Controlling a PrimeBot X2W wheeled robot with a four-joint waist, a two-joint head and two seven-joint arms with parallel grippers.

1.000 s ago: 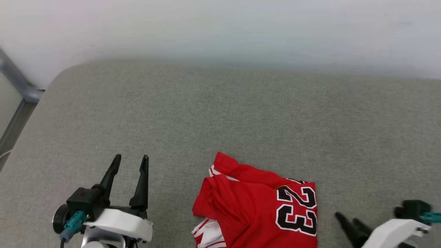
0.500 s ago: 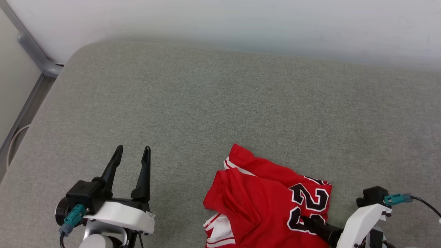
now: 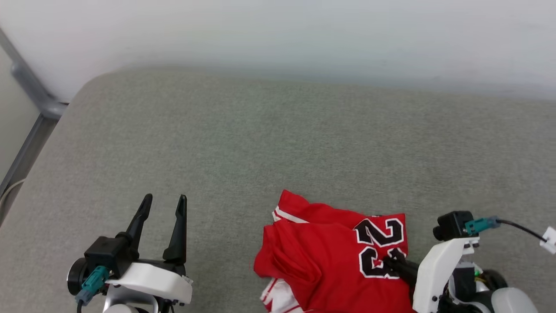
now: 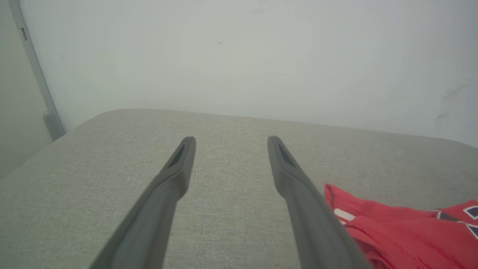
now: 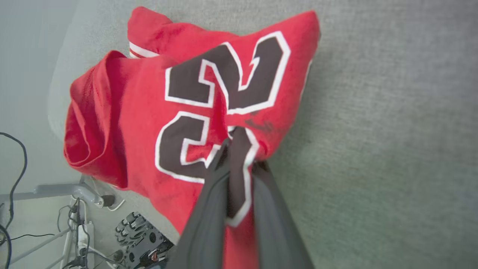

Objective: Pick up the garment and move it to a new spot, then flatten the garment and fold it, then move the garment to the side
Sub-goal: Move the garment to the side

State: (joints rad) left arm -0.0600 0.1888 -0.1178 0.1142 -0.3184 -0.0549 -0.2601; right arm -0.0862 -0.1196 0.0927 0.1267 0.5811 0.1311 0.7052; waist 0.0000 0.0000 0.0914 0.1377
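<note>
There is just one red jersey-style T-shirt here, and two grippers working around it. The shirt carries a black, white-edged 23 and lies bunched on the grey woven-fabric pad. A strip of red-and-white striped trim shows at its far fold, and a bit of white sleeve peeks out at its near edge.

The right gripper has its two dark fingers pinched together on a tuck of red cloth right at the lower numeral. The shirt spreads ahead of those jaws and off to their left. It looks gathered up at the pinch, though I can't be sure it is off the pad.

The left gripper holds its fingers wide apart with nothing between them, over bare pad, and the shirt is well off to their right. Beyond both, the pad runs to a plain white wall.
</note>
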